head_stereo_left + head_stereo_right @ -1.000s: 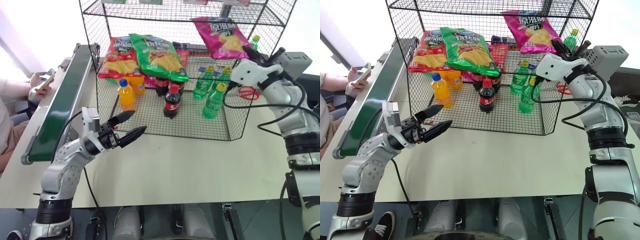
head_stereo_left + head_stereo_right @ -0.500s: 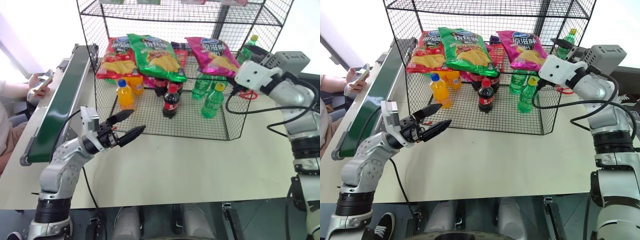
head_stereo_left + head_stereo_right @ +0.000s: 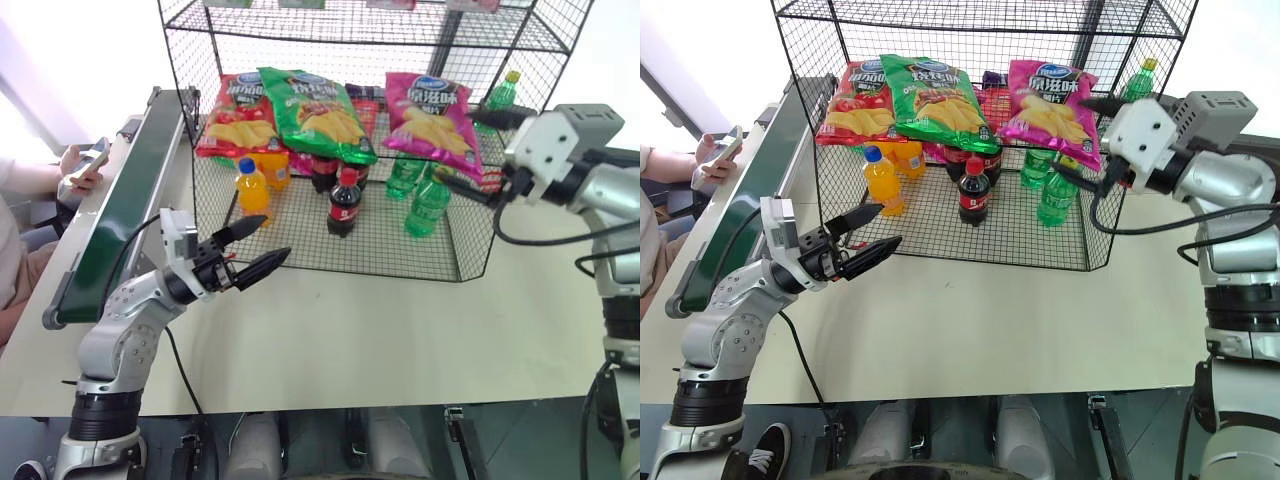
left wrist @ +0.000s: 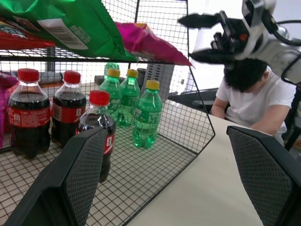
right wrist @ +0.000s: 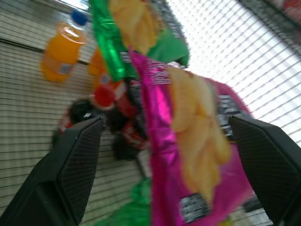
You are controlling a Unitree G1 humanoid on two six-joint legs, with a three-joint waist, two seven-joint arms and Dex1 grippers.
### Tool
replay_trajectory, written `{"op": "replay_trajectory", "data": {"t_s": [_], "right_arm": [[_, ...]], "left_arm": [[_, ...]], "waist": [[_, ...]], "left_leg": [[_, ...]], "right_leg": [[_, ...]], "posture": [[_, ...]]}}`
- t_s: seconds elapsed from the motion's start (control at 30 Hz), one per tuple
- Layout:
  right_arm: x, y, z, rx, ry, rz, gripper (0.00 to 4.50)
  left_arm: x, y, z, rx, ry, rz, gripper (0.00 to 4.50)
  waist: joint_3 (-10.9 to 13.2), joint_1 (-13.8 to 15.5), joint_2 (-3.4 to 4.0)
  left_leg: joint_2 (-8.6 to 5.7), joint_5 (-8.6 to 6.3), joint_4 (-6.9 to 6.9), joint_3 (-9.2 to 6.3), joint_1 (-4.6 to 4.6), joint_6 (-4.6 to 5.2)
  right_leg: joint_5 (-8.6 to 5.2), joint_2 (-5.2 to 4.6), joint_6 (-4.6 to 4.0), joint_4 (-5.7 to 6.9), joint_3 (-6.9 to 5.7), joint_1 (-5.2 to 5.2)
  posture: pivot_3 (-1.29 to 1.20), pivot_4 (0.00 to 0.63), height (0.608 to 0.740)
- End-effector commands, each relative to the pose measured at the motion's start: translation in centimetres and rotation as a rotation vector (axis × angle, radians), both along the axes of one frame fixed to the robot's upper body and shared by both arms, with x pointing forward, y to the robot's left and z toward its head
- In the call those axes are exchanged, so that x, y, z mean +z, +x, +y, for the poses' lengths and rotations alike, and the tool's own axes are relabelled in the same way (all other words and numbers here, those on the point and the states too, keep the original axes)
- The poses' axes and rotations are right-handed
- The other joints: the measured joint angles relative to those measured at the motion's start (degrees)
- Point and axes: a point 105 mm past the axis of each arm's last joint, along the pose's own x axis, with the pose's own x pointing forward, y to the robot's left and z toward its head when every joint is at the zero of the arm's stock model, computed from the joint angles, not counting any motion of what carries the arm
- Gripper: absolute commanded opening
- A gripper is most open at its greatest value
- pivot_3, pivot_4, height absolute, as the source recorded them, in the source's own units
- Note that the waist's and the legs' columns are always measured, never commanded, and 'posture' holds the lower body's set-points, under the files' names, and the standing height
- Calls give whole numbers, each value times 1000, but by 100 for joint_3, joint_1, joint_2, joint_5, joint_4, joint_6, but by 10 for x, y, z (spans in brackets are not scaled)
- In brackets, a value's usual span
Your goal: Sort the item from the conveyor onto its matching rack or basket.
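I've let go: the bag (image 3: pixel 434 112) now lies on the rack (image 3: pixel 300 22), just left of my spread right claw (image 3: pixel 1087 138).

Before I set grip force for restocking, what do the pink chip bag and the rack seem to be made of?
The pink chip bag looks like thin glossy plastic film: it shines, creases and droops over the shelf edge. The rack looks like rigid metal wire with a matte black coating: thin straight rods crossed in a grid, carrying full bottles without visible sag. The coating type is unclear.

Rack (image 3: pixel 470 262) front open, bottles (image 3: pixel 343 203) inside
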Motion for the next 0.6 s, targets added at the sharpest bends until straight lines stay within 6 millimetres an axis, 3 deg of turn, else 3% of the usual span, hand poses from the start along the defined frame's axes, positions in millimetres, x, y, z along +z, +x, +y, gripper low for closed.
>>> {"op": "replay_trajectory", "data": {"t_s": [0.03, 0.17, 0.3, 0.37, 0.6], "right_arm": [[30, -17, 6, 67, 76, -65, 4439], [48, -36, 21, 201, 318, 62, 4439], [15, -66, 40, 329, 382, 369, 4439], [-11, -76, 40, 319, 296, 444, 4439], [-55, -88, 13, 247, 288, 645, 4439]], "left_arm": [[10, -1, 4, 15, 15, -52, 4333], [11, 0, 16, 62, 39, -39, 4333], [12, 4, 44, 214, 167, -46, 4333], [14, 0, 57, 224, 175, 2, 4333], [13, -14, 106, 414, 379, 20, 4333]], "waist": [[0, -15, 1], [0, -9, 1], [-1, 5, -2], [-1, 40, -3], [-2, 93, -3]], "left_leg": [[0, 0, 0, 1, 2, 0], [2, 0, 0, -1, 3, 0], [6, -1, -3, -9, 3, 2], [5, -4, -3, -8, -1, 6], [1, -6, 1, -2, 0, 8]], "right_leg": [[0, 1, 0, 1, 0, 0], [0, 4, 0, 2, 0, 0], [-1, 4, -1, 0, -2, 2], [-1, 2, -1, -4, -3, 3], [-2, -3, -3, -9, 0, 1]], "posture": [[0, 150, 740], [0, 150, 740], [0, 150, 740], [0, 150, 740], [0, 150, 740]]}}
